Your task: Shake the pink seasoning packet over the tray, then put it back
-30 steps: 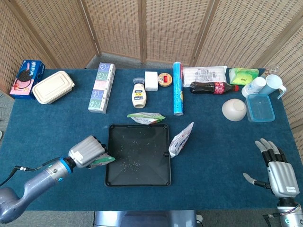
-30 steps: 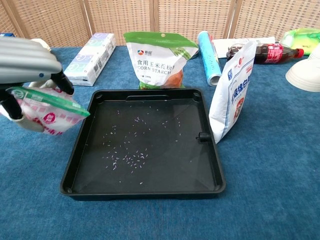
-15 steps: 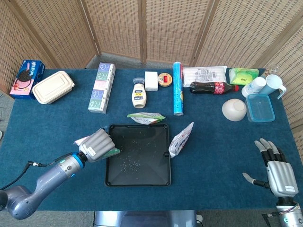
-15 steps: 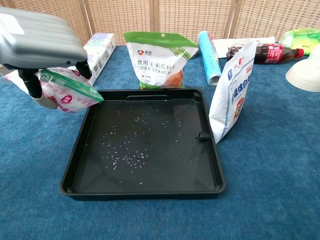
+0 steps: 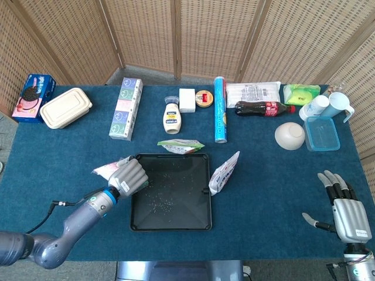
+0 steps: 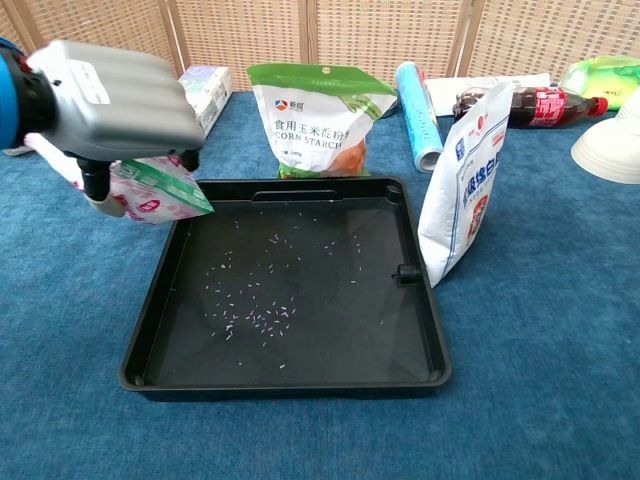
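**Left hand holds the pink packet at the tray's left edge**

The left hand (image 6: 115, 95) has its fingers (image 6: 95, 178) curled down around the pink seasoning packet (image 6: 155, 190) and grips it from above. The packet hangs just off the far left corner of the black tray (image 6: 420, 300). Its green end pokes out toward the tray. Most of the packet is hidden under the grey back of the hand, so its print is hard to read.

The chest view shows the packet up off the table (image 6: 560, 330), and it shows small pale grains (image 6: 255, 315) lying in the tray. It cuts off the left arm at the frame's edge.

The head view shows more of the left arm reaching in from the near left corner of the table. There the pink end of the packet sticks out to the left of the hand.

Only the head view shows the right hand (image 5: 344, 212). It sits at the near right corner of the table with its fingers spread, and it holds nothing.

A corn starch bag (image 6: 318, 118) stands at the tray's far edge. A white pouch (image 6: 462, 180) leans at its right edge.
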Available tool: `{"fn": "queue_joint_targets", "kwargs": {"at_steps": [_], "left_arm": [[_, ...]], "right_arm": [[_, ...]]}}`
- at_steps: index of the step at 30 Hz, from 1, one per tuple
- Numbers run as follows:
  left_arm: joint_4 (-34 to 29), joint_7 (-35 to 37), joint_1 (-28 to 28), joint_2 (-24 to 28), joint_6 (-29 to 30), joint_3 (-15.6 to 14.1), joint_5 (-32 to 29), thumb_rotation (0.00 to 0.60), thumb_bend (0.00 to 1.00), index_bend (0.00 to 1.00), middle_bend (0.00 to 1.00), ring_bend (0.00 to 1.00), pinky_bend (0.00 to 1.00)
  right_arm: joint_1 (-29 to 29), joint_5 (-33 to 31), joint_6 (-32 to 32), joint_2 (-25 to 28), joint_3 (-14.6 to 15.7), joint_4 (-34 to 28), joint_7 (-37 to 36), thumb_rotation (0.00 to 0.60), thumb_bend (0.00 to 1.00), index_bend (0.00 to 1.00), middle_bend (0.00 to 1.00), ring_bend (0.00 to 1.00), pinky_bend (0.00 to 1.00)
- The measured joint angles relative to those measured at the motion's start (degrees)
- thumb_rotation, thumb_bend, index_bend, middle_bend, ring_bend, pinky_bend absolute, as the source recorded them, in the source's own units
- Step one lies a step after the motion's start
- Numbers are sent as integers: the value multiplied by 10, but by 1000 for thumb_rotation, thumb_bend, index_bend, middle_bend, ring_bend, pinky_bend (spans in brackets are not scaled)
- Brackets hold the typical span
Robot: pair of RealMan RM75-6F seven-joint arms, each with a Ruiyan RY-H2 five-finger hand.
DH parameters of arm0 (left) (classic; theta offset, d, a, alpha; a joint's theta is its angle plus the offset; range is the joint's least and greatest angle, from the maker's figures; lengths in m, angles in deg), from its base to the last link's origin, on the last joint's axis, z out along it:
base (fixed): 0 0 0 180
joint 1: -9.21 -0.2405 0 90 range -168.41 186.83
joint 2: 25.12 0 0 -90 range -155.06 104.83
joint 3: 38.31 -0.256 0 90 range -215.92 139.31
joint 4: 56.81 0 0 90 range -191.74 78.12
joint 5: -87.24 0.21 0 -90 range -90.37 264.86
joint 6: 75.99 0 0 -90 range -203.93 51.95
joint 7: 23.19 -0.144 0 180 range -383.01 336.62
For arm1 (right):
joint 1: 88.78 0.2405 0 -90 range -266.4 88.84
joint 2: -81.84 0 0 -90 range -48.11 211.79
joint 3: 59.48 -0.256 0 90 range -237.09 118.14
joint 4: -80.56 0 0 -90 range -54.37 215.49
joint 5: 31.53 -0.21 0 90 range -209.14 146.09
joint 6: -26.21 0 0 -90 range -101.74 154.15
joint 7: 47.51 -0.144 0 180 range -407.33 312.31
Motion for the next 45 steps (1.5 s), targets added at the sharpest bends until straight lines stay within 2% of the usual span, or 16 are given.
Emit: {"fn": "queue_joint_targets", "kwargs": {"at_steps": [4,16,23,35,45], "left_arm": [[6,-16,13,-12,10,-15,-8,600,650,976,682,608,553],[5,-56,53,-28,42,-33,-29,600,650,1000,682,608,553],[5,-127,84,-36,57,-61,-23,600,649,1000,681,608,553],[34,-134,97,-50,56,-97,41,600,644,1000,682,608,553],[68,-152,102,-55,52,-121,119,600,639,1000,682,608,553]], "right_arm": [[0,1,0,-1,1,-1,2,462,0,0,0,47,86],[-1,-3,2,2,-2,0,-1,464,0,0,0,46,86],[1,-3,-1,1,-2,0,1,463,0,0,0,46,86],[0,-7,-1,5,-4,-1,-6,466,0,0,0,46,86],[0,-9,-1,5,-4,-2,-3,462,0,0,0,46,86]]}}
